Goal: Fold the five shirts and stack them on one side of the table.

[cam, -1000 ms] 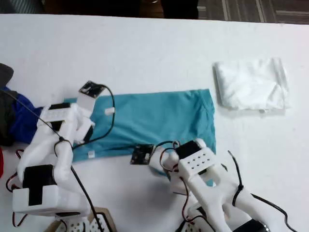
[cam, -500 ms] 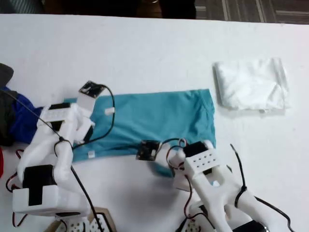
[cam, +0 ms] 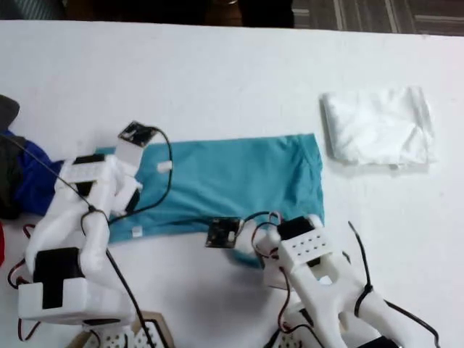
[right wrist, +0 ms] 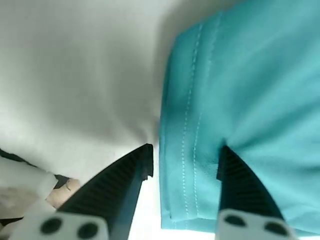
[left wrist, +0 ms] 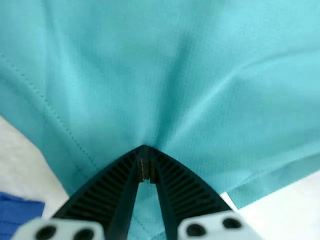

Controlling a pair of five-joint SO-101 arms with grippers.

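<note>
Fingers [left wrist: 170,180] of the left gripper [left wrist: 144,167] are pinched shut on the partly folded teal cotton shirt [cam: 239,177] at mid-table, the right gripper [right wrist: 184,160] stands open astride its hem; judged early: one folded white shirt [cam: 377,127] set aside, a blue-and-dark garment heap [cam: 22,181] unfolded.

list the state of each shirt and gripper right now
teal shirt, lying flat as a long strip
white shirt, folded, set apart
blue shirt, bunched up
left gripper, shut on the teal shirt
right gripper, open astride the teal shirt's hem
</note>
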